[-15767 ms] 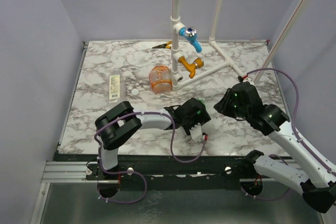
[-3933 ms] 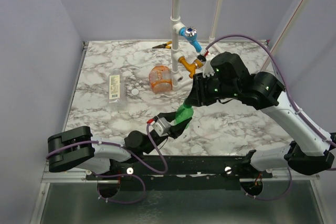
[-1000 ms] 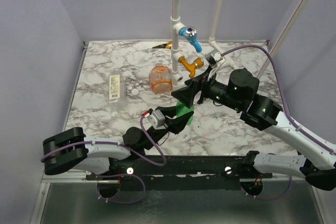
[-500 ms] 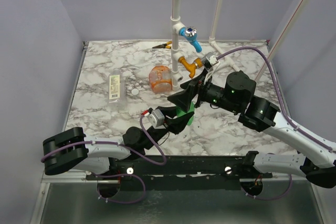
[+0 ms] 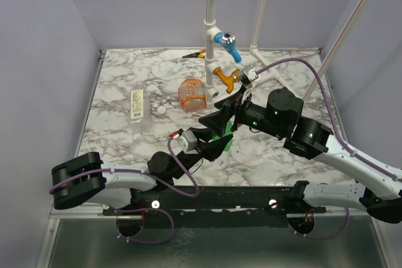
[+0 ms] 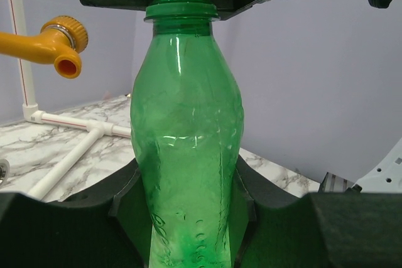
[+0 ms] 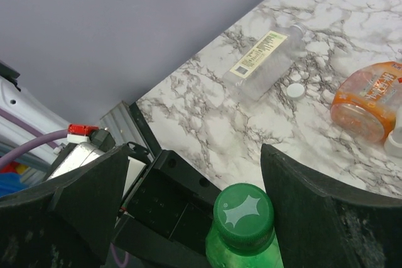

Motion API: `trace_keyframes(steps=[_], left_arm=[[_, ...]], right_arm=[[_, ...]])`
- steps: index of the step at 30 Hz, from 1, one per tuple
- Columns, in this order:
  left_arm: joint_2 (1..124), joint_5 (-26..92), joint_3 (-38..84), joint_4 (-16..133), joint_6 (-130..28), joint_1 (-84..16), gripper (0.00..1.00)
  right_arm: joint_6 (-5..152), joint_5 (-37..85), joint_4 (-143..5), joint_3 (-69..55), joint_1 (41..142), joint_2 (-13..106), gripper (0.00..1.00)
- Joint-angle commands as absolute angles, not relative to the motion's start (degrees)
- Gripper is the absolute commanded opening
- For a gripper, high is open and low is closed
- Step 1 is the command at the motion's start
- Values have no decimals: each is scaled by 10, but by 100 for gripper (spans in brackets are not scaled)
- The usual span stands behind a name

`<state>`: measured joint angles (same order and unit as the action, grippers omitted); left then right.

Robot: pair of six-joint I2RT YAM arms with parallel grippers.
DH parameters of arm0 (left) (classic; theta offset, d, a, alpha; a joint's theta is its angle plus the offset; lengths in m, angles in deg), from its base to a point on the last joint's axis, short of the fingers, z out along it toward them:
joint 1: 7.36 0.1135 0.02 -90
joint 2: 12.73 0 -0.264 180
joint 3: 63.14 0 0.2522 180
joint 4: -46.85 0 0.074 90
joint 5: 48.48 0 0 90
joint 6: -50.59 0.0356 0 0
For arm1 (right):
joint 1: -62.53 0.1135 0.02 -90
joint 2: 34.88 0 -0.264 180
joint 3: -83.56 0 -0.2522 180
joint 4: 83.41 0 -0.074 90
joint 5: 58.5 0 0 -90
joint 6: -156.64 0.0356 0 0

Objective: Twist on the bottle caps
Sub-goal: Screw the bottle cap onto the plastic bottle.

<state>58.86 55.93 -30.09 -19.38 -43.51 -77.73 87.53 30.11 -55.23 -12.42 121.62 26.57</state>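
High above the marbled table (image 5: 119,136), the left gripper (image 6: 188,202) clamps its black padded jaws around the lower body of the green bottle (image 6: 187,130). It holds the slim, ribbed, translucent plastic bottle upright.

A ridged dark green cap (image 7: 244,213), embossed with a four-pointed star, sits on the bottle's neck. How tightly it is threaded cannot be told.

The right gripper (image 5: 221,112) hangs over the cap with its broad jaws spread wide. One jaw stands clear on the left and the other lies close against the cap's right edge.

Farther back and to the left, a small white cap (image 5: 162,110) lies flat on the marble. Just beside it, a clear bottle (image 5: 137,106) with a pale printed label rests on its side.

A wide translucent orange bottle (image 5: 191,94) lies tipped over at the foot of the white pipe frame (image 5: 210,23). The frame carries an orange tap (image 5: 227,78) low down and a blue tap (image 5: 227,43) above it.

A pair of pliers (image 5: 193,54) rests at the table's far edge.
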Motion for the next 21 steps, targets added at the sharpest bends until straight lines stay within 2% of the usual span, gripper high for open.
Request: trace_keyframes(steps=[1,21], left_arm=[[591,552,-290,-192,-453,-771,0],[586,536,-298,-184,-468,-732,0]], right_arm=[[867,312,-565,-132,1226,262,88],[869,338,-546,-131,1233,246,88]])
